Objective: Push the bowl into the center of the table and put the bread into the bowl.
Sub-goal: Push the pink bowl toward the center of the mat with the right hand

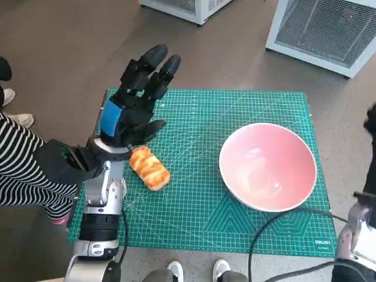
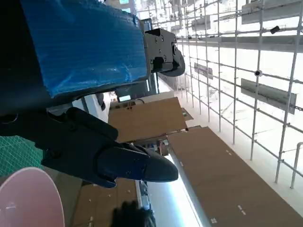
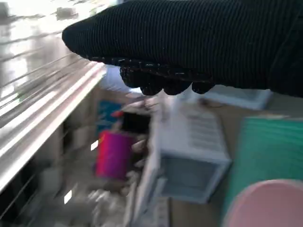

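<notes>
The golden bread [image 1: 150, 168] lies on the left part of the green mat [image 1: 200, 117]. My left hand [image 1: 136, 97] is raised over the mat's left side just behind the bread, fingers spread and holding nothing. The wide pink bowl [image 1: 268, 166] stands empty on the right half of the mat; its rim also shows in the left wrist view [image 2: 28, 198] and the right wrist view [image 3: 270, 203]. Only a sliver of my gloved right hand [image 1: 371, 124] shows at the picture's right edge, beyond the bowl; its glove [image 3: 189, 38] holds nothing.
A person's striped sleeve [image 1: 23, 164] reaches in at the left, and shoes [image 1: 197, 270] show at the table's front edge. White cabinets [image 1: 323, 29] stand on the floor behind the table. A black cable [image 1: 282, 220] crosses the mat's front right corner.
</notes>
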You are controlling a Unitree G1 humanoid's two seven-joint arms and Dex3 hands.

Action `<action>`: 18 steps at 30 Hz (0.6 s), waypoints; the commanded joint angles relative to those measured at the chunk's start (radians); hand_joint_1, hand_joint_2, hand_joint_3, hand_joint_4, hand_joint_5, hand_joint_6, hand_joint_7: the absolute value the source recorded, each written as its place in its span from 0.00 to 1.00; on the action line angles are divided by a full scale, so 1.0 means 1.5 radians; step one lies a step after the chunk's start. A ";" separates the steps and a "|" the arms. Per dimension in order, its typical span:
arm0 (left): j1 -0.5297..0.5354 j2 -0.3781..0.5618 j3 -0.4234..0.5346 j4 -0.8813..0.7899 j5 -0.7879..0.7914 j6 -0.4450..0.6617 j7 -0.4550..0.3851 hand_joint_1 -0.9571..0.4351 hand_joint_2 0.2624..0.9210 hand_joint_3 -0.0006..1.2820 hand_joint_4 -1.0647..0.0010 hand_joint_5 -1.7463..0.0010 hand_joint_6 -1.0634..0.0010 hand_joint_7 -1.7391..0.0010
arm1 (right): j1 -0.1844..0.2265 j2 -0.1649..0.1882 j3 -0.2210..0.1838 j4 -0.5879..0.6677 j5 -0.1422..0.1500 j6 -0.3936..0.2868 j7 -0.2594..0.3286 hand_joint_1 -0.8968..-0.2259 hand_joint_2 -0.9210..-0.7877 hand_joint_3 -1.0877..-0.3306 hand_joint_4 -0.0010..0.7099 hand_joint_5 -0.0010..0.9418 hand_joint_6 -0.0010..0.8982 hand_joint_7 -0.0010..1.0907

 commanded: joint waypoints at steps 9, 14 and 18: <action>-0.006 0.004 -0.002 0.004 0.005 -0.004 -0.001 0.27 1.00 0.13 0.88 0.98 1.00 0.71 | -0.038 0.016 0.013 0.248 -0.012 -0.032 -0.024 0.45 0.00 0.29 0.12 0.00 0.02 0.41; -0.005 0.007 -0.001 0.004 0.004 -0.002 -0.005 0.28 1.00 0.13 0.88 0.98 1.00 0.71 | -0.053 0.034 0.022 0.292 -0.007 -0.028 -0.022 0.46 0.00 0.28 0.13 0.00 0.03 0.40; -0.003 0.011 -0.001 0.000 0.005 -0.001 -0.006 0.29 1.00 0.14 0.88 0.98 1.00 0.71 | -0.066 0.051 0.026 0.319 -0.001 -0.025 -0.010 0.45 0.00 0.28 0.13 0.01 0.04 0.40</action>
